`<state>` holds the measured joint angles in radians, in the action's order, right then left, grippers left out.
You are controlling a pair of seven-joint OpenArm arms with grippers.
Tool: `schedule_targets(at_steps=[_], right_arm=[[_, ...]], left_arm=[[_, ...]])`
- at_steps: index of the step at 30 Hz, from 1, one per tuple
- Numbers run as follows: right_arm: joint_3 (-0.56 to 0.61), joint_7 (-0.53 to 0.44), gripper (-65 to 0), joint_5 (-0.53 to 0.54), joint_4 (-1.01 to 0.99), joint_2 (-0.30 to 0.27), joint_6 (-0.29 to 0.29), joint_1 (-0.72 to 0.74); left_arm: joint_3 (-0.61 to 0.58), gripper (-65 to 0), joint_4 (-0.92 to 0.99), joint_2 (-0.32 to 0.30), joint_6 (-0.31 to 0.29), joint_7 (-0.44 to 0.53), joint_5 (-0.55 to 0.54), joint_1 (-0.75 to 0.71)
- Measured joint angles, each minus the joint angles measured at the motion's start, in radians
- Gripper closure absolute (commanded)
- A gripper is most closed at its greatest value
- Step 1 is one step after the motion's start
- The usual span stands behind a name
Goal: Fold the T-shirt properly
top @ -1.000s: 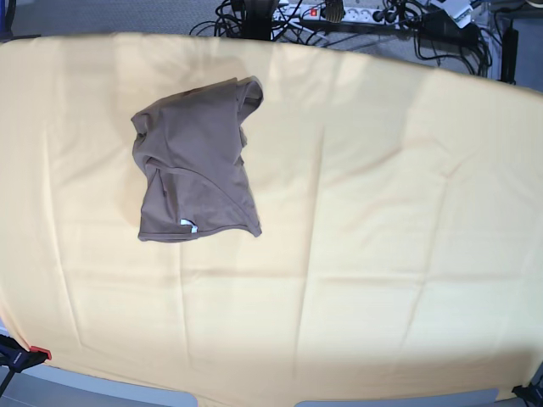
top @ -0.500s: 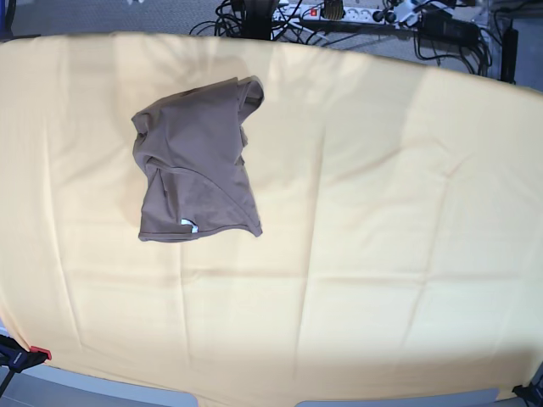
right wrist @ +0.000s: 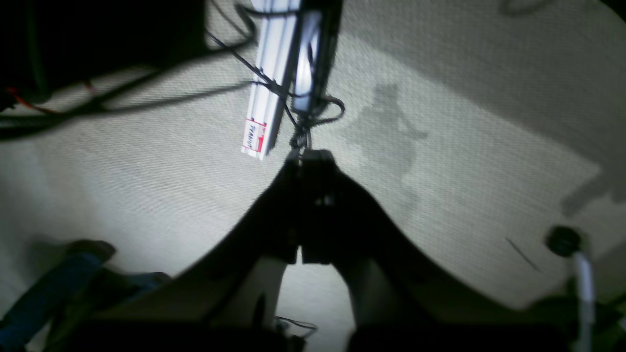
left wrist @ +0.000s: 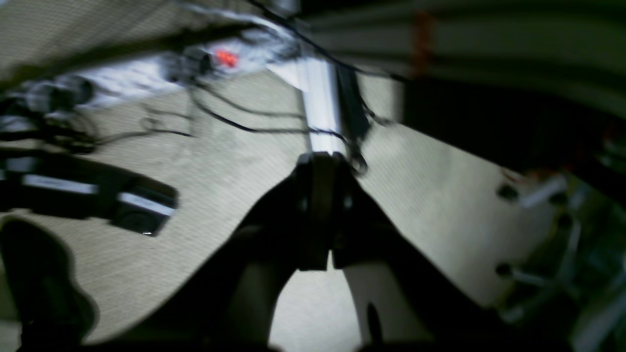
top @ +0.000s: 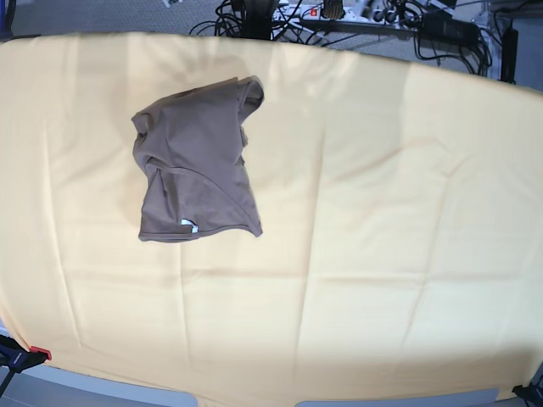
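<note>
Against the frames from a second ago: no change on the table. Pale yellow cloth (top: 382, 237) lies the same, same creases; T-shirt (top: 195, 161) has not shifted, same bunched outline.

Yellow cloth covers the whole tabletop in the base view, edge to edge. Cables and power strips (top: 356, 15) on grey carpet beyond the far edge.

T-shirt, taupe, sits in the far-left part of the cloth as the base view shows it, crumpled and partly doubled over itself. Long axis runs roughly far-to-near, leaning slightly. Small white label (top: 187, 224) shows at the near edge; a sleeve or neck opening gapes at the far-right corner.

Neither arm appears in the base view. Both wrist cameras look down at carpet, off the table.

Left gripper (left wrist: 320, 215): dark fingers pressed together, no gap between them, nothing held. Picture blurred. White rail (left wrist: 320, 107) and black cables beyond its tip.

Right gripper (right wrist: 308, 210): fingers likewise closed tip to tip, empty. White profile bar with a red-white sticker (right wrist: 255, 136) on the floor ahead.
</note>
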<state>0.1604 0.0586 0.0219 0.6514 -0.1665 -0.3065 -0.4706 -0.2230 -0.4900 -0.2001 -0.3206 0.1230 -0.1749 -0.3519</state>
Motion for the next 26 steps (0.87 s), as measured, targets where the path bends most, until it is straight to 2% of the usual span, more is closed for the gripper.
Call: schedule_targets(at_steps=[3, 5, 9, 12, 18, 21, 26], right_arm=[[0.000, -0.019, 0.0, 0.008, 0.000, 0.016, 0.000, -0.003], [0.000, -0.026, 0.0, 0.007, 0.000, 0.012, 0.000, -0.002], [0.000, -0.029, 0.0, 0.007, 0.000, 0.010, 0.000, -0.002], [0.000, -0.029, 0.0, 0.008, 0.000, 0.013, -0.001, -0.003], [0.000, -0.030, 0.0, 0.004, 0.000, 0.012, -0.001, 0.000], [0.000, -0.029, 0.0, 0.004, 0.000, 0.012, -0.026, 0.003], [0.000, -0.018, 0.0, -0.004, 0.000, 0.009, -0.013, 0.011]], left_arm=[[-0.034, 0.0, -0.013, 0.046, 0.106, -0.006, -0.002, 0.000], [-0.040, 0.0, -0.021, 0.070, 0.129, -0.002, -0.004, 0.005], [-0.045, 0.0, -0.021, 0.129, 0.131, -0.001, -0.004, 0.008], [-0.046, 0.0, -0.034, 0.147, 0.126, -0.003, -0.003, 0.001], [-0.045, 0.0, -0.094, 0.121, 0.135, -0.035, 0.001, 0.006], [-0.045, 0.0, -0.112, 0.121, 0.134, -0.037, 0.002, 0.006], [-0.045, 0.0, -0.119, 0.120, 0.133, -0.068, 0.008, 0.033]])
